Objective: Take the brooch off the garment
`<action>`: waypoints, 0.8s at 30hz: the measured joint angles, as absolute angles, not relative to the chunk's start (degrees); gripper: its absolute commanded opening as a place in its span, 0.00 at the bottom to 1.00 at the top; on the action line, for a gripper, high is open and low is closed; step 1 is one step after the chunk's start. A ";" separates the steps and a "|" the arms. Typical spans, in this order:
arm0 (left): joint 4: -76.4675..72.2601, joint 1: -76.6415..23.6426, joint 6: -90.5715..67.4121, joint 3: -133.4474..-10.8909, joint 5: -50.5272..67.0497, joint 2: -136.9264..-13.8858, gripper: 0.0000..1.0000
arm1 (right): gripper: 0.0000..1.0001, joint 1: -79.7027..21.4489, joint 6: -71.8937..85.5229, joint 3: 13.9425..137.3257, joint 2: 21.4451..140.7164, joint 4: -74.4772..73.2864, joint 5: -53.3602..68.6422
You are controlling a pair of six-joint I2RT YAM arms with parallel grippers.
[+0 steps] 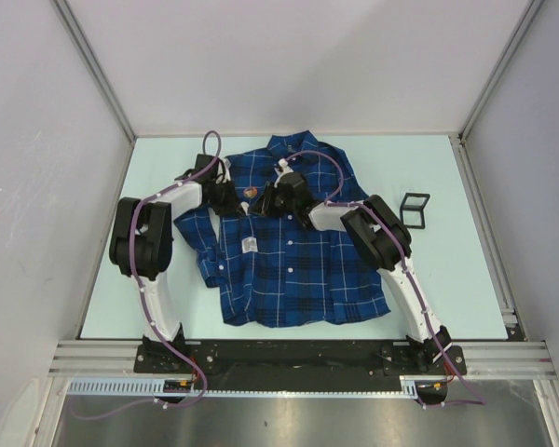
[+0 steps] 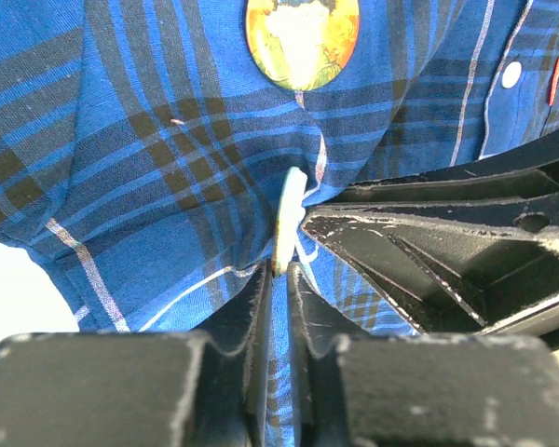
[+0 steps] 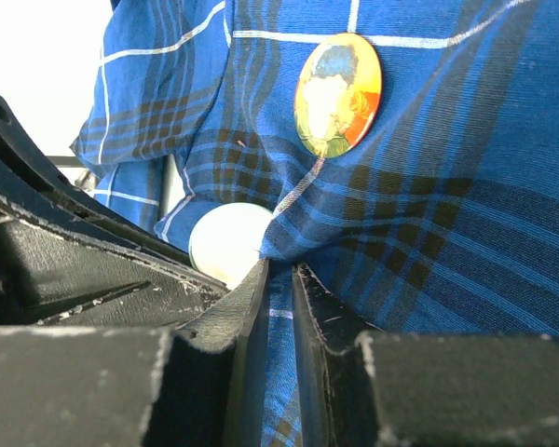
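Our right gripper (image 3: 279,267), almost closed, pinches the plaid shirt (image 3: 447,233) under the round brooch (image 3: 340,93); the left gripper (image 2: 278,270) narrowly nips a pale disc (image 2: 289,219). Next we must pull them apart carefully.

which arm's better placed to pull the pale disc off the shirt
Left arm: its jaws pinch the pale round disc's edge; the right arm's jaws pinch only dark blue plaid shirt fabric.

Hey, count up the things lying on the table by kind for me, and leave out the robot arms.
Dark blue plaid button-up shirt: 1
Orange round picture brooch: 1
Pale round disc: 1
Black open square frame: 1
Total: 4
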State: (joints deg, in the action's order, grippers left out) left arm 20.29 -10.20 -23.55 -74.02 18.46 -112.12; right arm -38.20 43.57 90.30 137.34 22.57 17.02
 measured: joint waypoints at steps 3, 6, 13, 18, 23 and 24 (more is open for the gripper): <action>20.12 -9.98 -23.59 -74.02 18.46 -112.14 0.15 | 0.22 -38.50 41.69 90.30 137.01 22.17 16.03; 20.01 -9.72 -23.66 -74.02 18.46 -112.31 0.20 | 0.22 -38.92 39.35 90.30 136.46 21.23 14.35; 19.62 -9.34 -24.01 -74.02 18.44 -113.06 0.15 | 0.22 -39.70 35.24 90.80 136.07 19.94 11.49; 19.31 -9.23 -24.12 -74.11 18.68 -113.32 0.05 | 0.24 -39.70 34.39 91.22 136.05 19.29 11.31; 19.27 -9.23 -24.45 -74.26 19.27 -113.34 0.00 | 0.28 -39.72 33.39 91.22 135.59 18.41 10.55; 19.20 -9.23 -24.53 -74.26 19.33 -113.34 0.00 | 0.29 -39.75 33.08 91.22 135.39 18.13 10.26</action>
